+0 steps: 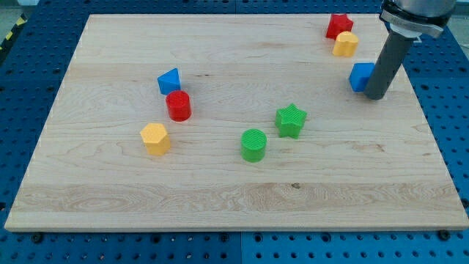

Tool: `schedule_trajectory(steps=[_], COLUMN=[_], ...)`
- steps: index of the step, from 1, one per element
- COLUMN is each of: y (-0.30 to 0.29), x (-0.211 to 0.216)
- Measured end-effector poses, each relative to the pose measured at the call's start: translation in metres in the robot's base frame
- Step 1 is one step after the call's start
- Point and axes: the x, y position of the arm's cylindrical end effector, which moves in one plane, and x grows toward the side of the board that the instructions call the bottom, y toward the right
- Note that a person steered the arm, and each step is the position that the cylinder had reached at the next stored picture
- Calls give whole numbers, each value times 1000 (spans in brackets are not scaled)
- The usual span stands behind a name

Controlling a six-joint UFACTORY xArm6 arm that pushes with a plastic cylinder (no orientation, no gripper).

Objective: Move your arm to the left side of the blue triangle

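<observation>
The blue triangle (168, 81) sits on the wooden board (110, 176) left of centre, with a red cylinder (178, 105) touching it just below. My tip (375, 96) is far off at the view's right, right beside a blue cube (360, 76), touching or nearly touching its right side. The rod rises toward the view's top right corner.
A yellow hexagon block (155, 138) lies below the red cylinder. A green cylinder (253, 144) and a green star (291, 120) sit near the middle. A red star (338, 25) and a yellow block (345, 44) sit at the top right, above the blue cube.
</observation>
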Motion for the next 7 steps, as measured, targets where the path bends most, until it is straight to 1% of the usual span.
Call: schedule_trajectory(steps=[2,3,4,5,6,7], y=[0,-9,-81,-150,-223,-322], x=[-31,-31,-27,-35,-53,-55])
